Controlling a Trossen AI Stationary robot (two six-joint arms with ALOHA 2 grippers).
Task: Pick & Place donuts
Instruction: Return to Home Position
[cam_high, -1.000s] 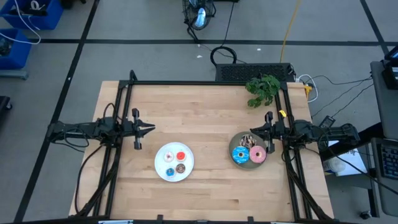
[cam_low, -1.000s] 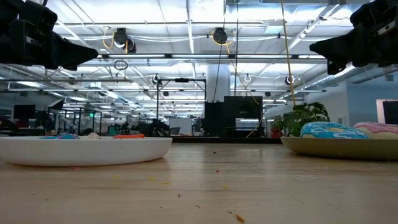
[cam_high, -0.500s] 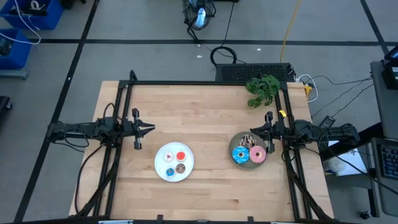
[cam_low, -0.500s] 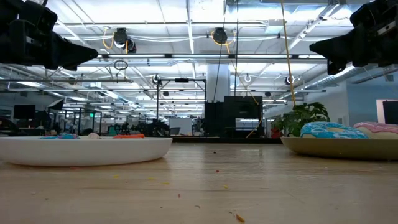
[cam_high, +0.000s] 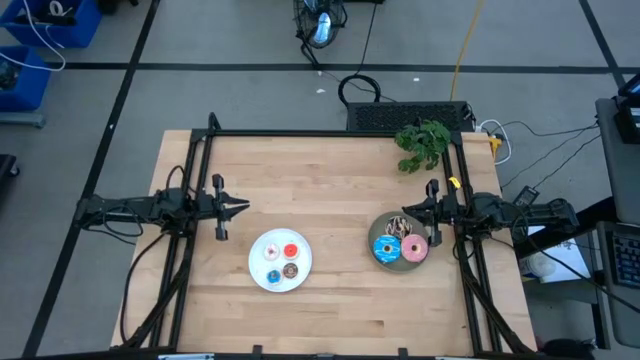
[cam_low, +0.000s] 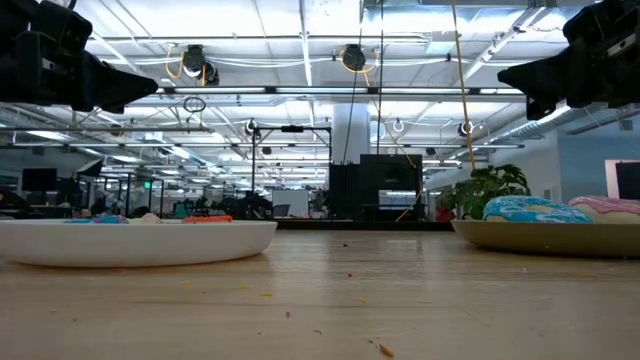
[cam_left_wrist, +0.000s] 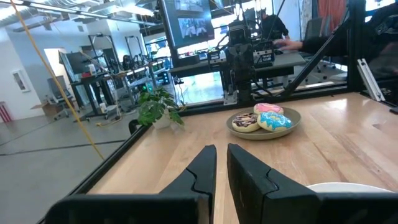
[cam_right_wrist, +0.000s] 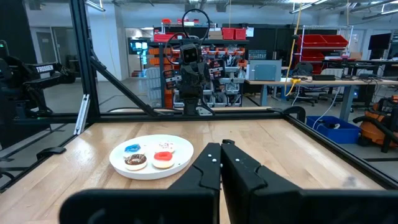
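Note:
A white plate (cam_high: 262, 247) near the table's middle carries four tiny donuts: red-orange (cam_high: 291, 251), blue (cam_high: 273, 276), brown and pale. A grey plate (cam_high: 373, 233) toward the right edge carries the pink donut (cam_high: 416, 248), the blue sprinkled one (cam_high: 388, 249) and the dark drizzled one (cam_high: 399, 226). My left gripper (cam_high: 245, 207) is slightly open. It hovers high above the table, left of and beyond the white plate. My right gripper (cam_high: 406, 209) is shut, hovering just beyond the grey plate's far rim. Each wrist view shows the opposite plate: grey (cam_left_wrist: 264, 132), white (cam_right_wrist: 151, 168).
A green leafy plant (cam_high: 422, 142) sits at the far right corner of the table. A black frame runs along the table's far, left and right sides. Bare wood lies between the plates and along the near edge (cam_high: 340, 320).

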